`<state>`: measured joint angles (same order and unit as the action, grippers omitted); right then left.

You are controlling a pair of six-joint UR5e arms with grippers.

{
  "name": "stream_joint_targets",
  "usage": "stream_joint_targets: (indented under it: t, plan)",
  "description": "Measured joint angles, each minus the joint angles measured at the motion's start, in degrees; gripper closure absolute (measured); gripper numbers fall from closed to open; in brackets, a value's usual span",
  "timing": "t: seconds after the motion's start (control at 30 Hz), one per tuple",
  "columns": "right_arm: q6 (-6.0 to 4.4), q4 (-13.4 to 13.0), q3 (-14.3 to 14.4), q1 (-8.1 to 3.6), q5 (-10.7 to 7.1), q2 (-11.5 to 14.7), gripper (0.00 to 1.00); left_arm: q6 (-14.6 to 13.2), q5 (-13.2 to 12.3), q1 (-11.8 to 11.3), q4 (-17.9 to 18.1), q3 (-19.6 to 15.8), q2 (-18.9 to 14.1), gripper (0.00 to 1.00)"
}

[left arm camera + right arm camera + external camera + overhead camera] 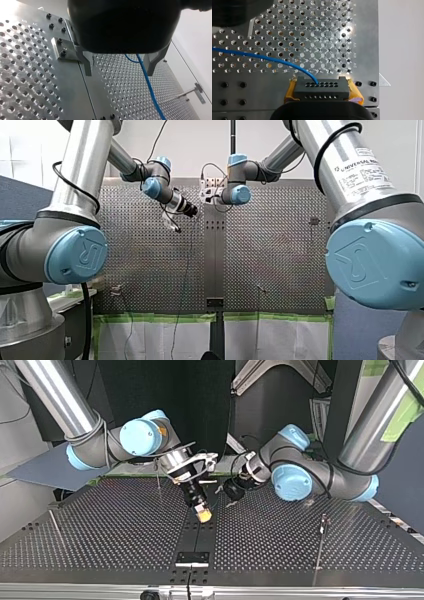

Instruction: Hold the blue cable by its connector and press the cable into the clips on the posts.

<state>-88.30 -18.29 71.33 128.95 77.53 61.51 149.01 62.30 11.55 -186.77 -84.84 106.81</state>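
Connector (pixel 322 88) clamped in the yellow-padded jaws of the right gripper (pixel 203 514), the blue cable (pixel 262 58) runs lengthwise over the perforated bench (pixel 30 75) and between the wide-open jaws of the left gripper (pixel 119 72); a post (pixel 187 92) stands well apart.

My left arm (pixel 85 155) and my right arm (pixel 385 140) are showing brushed silver tubes, dark grey joint housings and pale blue caps (pixel 76 255) bearing an embossed logo. Black cables (pixel 75 186) are looping around both tubes, and a white Universal Robots label (pixel 364 172) is sitting on my right arm's tube. My left gripper (pixel 120 67) is presenting a black body with metal fingers (pixel 88 63). My right gripper (pixel 203 515) is wearing yellow pads (pixel 356 93).
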Motion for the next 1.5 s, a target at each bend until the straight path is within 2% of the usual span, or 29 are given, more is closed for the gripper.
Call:
stream_joint_targets:
  t: [0.3, 0.8, 0.83, 0.87, 0.9, 0.93, 0.97, 1.0, 1.03, 1.2, 1.4, 1.47, 1.5]
  plan:
    - [-0.2, 0.0, 0.0, -0.05, -0.04, 0.0, 1.0, 4.2, -1.5, 0.8, 4.5, -0.4, 0.0, 0.0]
    - [-0.22, 0.0, 0.0, 0.21, -0.26, 0.1, 1.0, 6.4, -1.9, 1.0, 11.9, -3.9, 0.0, 0.0]
    - [-0.22, 0.0, 0.0, 0.22, -0.26, 0.1, 1.0, 6.3, -1.9, 1.0, 12.4, -3.9, 0.0, 0.21]
    - [-0.22, 0.0, 0.0, 0.23, -0.27, 0.1, 1.0, 6.1, -1.9, 1.0, 12.9, -4.0, 0.0, 0.35]
    - [-0.22, 0.0, 0.0, 0.25, -0.26, 0.1, 1.0, 5.7, -1.8, 1.1, 13.4, -4.0, 0.1, 0.35]
    - [-0.22, 0.0, 0.0, 0.27, -0.26, 0.1, 1.0, 5.4, -1.8, 1.1, 13.8, -4.0, 0.0, 0.51]
    - [-0.22, 0.0, 0.0, 0.27, -0.26, 0.1, 1.0, 5.0, -1.8, 1.1, 14.1, -4.0, 0.0, 0.57]
    - [-0.22, 0.0, 0.0, 0.28, -0.26, 0.1, 1.0, 4.5, -1.8, 1.1, 14.4, -4.1, 0.0, 0.57]
    - [-0.22, 0.0, 0.0, 0.28, -0.26, 0.1, 1.0, 4.2, -1.7, 1.1, 14.6, -4.1, 0.0, 0.66]
    - [-0.23, 0.0, 0.0, 0.34, -0.26, 0.2, 1.0, 2.0, -1.7, 1.5, 14.8, -4.1, 0.0, 0.66]
    - [-0.22, 0.0, 0.0, 0.38, -0.27, 0.2, 1.0, -0.8, -1.2, 2.2, 13.9, -4.1, 0.0, 0.78]
    - [-0.22, 0.0, 0.0, 0.38, -0.27, 0.2, 1.0, -1.7, -0.7, 2.5, 13.8, -4.1, 0.1, 0.88]
    - [-0.22, 0.0, 0.0, 0.38, -0.27, 0.2, 1.0, -2.3, -0.3, 2.6, 13.7, -4.1, 0.1, 0.88]
